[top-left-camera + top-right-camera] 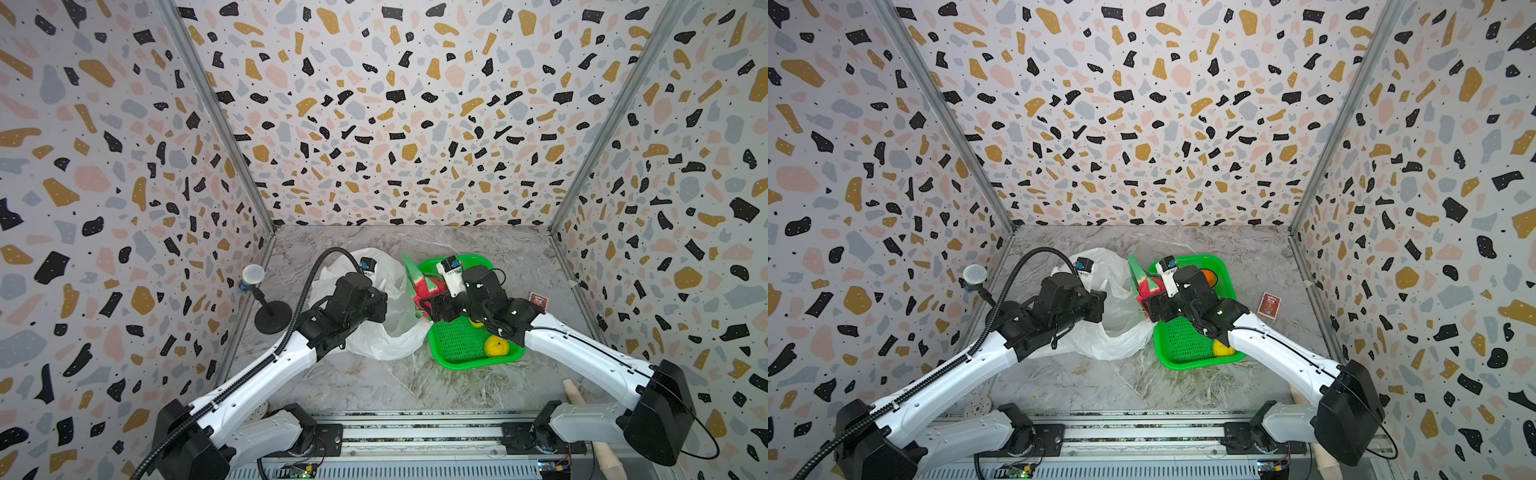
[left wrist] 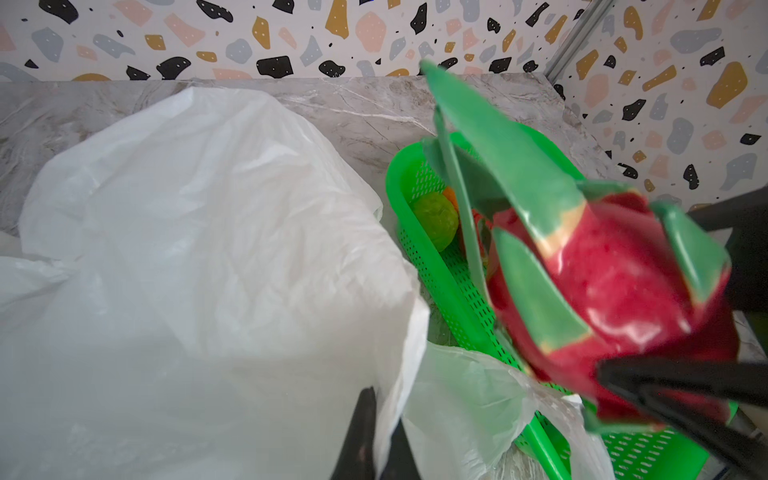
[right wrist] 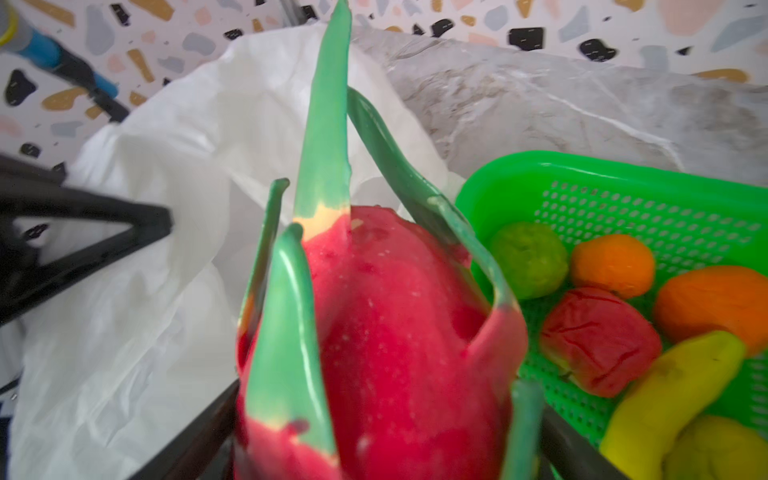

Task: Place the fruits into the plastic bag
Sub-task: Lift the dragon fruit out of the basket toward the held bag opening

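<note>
My right gripper is shut on the pink-red dragon fruit, which hangs over the left rim of the green tray, next to the plastic bag. My left gripper is shut on the bag's thin edge and holds it up. The other fruits lie in the tray: a green round one, two oranges, a red round one, a banana and a yellow round one.
The green mesh tray stands right of the bag. A microphone on a black stand is by the left wall. A small red card box lies right of the tray.
</note>
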### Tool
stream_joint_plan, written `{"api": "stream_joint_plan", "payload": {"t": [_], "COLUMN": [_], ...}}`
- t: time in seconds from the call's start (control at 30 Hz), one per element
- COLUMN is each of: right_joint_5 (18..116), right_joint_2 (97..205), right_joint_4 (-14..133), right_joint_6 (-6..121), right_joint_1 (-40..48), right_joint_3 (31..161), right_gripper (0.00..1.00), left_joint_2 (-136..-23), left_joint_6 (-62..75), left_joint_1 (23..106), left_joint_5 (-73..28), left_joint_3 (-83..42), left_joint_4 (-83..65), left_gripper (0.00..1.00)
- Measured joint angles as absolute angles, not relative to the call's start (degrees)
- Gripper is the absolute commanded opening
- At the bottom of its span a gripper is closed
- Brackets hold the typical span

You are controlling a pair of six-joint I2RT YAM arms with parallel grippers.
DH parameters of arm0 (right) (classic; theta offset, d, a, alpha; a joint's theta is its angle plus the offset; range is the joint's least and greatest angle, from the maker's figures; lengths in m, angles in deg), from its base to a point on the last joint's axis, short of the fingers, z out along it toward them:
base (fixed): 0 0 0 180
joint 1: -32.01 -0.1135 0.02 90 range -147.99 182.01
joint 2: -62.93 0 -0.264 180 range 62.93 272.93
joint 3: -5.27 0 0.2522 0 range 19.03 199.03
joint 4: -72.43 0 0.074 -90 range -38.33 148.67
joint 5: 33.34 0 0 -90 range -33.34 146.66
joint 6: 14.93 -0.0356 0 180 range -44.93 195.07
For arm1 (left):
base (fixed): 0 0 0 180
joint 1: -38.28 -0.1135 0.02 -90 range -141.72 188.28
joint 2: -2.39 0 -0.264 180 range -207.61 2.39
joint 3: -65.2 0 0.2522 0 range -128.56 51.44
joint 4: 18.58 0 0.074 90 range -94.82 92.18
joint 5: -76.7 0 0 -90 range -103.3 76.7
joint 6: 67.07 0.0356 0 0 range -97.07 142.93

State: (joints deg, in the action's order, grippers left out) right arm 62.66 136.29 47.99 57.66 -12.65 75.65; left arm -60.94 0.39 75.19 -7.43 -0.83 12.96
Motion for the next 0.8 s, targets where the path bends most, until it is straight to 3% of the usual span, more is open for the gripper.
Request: {"api": "stream_joint_plan", "payload": {"t": [0.27, 0.8], "right_joint_5": [70.07, 73.63], "right_joint_2": [134.34, 134.15], "right_joint_4": [44.56, 40.32], "right_joint_6": [60.04, 62.32], "right_joint_1": [-16.96, -16.92], "right_joint_3": [73.27, 71.94], "right_gripper": [0.00, 0.00], "left_joint_2": [-61.03, -62.69], "left_joint_6": [-1.78, 0.12], "left_joint_1": [75.19, 75.19], "left_joint_5": [-6.58, -8.67], "left_joint_3": [-0.88, -3.06], "left_joint_4": [12.65, 13.00], "left_gripper": [0.00, 0.00]}}
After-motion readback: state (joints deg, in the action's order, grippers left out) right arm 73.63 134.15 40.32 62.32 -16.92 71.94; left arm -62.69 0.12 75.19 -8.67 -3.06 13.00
